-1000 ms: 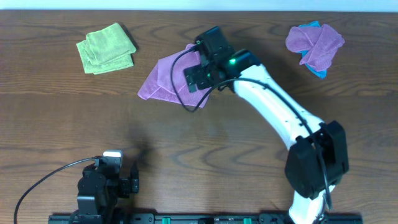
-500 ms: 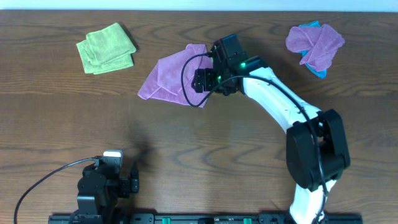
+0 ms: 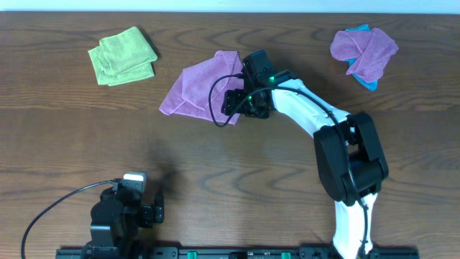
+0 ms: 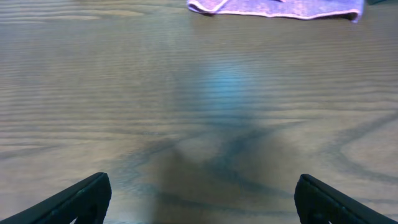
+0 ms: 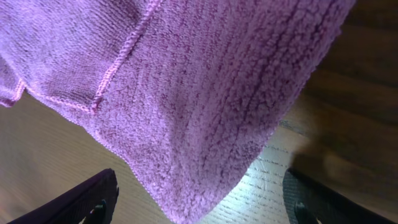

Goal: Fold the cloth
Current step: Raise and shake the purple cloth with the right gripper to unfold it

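Observation:
A purple cloth (image 3: pixel 198 86) lies partly folded on the wooden table, left of centre at the back. My right gripper (image 3: pixel 231 106) hovers over its right corner, jaws open. In the right wrist view the cloth (image 5: pixel 186 93) fills the frame, its corner hanging between the open fingers (image 5: pixel 199 208), not pinched. My left gripper (image 3: pixel 152 208) rests at the front left of the table. It is open and empty (image 4: pixel 202 199), and the cloth's near edge shows far ahead in the left wrist view (image 4: pixel 273 7).
A folded green cloth (image 3: pixel 122 55) lies at the back left. A crumpled purple cloth on a blue one (image 3: pixel 363 49) lies at the back right. Bare wooden table (image 3: pixel 237 173) spans the middle and front.
My right gripper has drawn back from above the cloth's middle to its right corner and come lower. The cloth lies as it did before. The left arm has not moved.

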Controlling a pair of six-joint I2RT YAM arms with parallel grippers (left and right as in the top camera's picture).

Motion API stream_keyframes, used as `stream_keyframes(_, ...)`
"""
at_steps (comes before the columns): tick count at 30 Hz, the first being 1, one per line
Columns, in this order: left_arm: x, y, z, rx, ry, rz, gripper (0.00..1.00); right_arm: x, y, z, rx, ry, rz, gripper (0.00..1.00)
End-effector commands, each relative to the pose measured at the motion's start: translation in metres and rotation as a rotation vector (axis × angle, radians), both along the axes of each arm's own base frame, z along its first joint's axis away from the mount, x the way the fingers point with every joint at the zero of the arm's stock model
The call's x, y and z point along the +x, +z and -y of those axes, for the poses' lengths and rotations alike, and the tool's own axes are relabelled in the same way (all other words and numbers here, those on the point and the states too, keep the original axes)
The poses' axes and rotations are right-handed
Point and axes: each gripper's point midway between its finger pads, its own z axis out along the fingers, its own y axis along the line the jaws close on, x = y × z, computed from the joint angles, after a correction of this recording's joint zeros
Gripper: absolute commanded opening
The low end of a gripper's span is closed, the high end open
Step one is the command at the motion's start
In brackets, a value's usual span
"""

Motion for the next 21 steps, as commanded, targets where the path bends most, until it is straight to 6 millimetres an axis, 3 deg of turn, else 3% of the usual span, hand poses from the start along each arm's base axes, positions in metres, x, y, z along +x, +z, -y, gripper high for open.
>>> stream_keyframes(1,-0.001,-0.003,0.009,-0.014,-0.054,-0.004,0.95,-0.001,-0.004,0.0,0.013,-0.021,-0.024,0.84)
stream_keyframes(7,-0.001,-0.003,0.009,-0.014,-0.054,-0.004,0.95,0.003,-0.004,-0.002,0.022,-0.021,-0.007,0.79)
stream_keyframes(15,-0.001,-0.003,0.009,-0.014,-0.054,-0.003,0.95,-0.002,-0.023,-0.002,0.016,-0.037,-0.059,0.74)
stream_keyframes(21,-0.001,-0.003,0.009,-0.015,-0.055,-0.002,0.95,0.005,-0.021,-0.005,0.031,-0.04,-0.032,0.66)
